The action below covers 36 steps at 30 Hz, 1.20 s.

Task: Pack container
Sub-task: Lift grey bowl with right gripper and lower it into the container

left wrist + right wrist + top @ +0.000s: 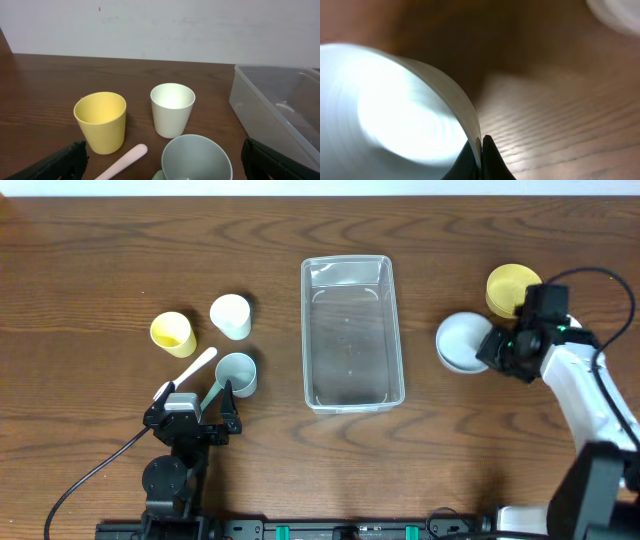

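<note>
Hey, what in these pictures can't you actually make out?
Yellow bowl: overhead, partly hidden by the right gripper.
White bowl: right wrist, blurred, cut off at the left edge.
Grey-green cup: left wrist, base cut off by the bottom edge.
Spoon: left wrist, lower end cut off by the bottom edge.

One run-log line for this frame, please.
container: empty | right fingers: shut on white bowl rim | left fingers: open beside grey-green cup
</note>
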Motion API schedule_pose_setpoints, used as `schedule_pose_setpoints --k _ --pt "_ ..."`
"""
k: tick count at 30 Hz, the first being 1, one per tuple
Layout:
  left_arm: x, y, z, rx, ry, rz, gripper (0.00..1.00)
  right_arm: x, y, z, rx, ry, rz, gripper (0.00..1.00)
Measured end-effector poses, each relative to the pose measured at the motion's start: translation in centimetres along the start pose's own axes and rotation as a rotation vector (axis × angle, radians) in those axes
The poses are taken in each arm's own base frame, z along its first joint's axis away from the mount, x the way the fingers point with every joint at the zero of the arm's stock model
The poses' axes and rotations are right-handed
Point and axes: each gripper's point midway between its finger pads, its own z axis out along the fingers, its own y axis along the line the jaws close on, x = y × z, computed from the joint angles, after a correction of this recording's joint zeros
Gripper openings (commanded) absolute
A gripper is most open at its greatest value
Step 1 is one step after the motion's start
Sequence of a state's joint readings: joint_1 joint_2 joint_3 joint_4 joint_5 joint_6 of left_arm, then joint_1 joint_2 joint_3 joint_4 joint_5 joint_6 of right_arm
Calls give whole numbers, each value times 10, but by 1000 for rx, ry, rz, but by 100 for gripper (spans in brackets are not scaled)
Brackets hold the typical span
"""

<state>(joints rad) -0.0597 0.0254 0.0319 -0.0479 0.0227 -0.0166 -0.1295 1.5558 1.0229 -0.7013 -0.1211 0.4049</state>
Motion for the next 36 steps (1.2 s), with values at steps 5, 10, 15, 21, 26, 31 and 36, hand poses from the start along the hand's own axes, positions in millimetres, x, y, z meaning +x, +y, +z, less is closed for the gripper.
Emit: schedule_pose_setpoints --k 5,10,15,21,26,31,36 --pt "0 0 0 0 0 0 98 -21 52 -58 -158 -147 -151 2" --pt "0 0 0 0 0 0 98 -21 119 -104 -344 -284 -312 1" --pt "0 0 0 0 0 0 98 -7 183 -118 -492 -349 -418 2" --pt "0 0 0 0 0 0 98 7 240 -103 -577 -372 -464 2" --pt "0 0 0 0 0 0 98 18 260 -54 -558 -309 -449 1" --pt "0 0 0 0 0 0 98 27 260 -7 -484 -219 -439 2" --pt "0 0 0 0 0 0 98 25 256 8 -427 -192 -429 2"
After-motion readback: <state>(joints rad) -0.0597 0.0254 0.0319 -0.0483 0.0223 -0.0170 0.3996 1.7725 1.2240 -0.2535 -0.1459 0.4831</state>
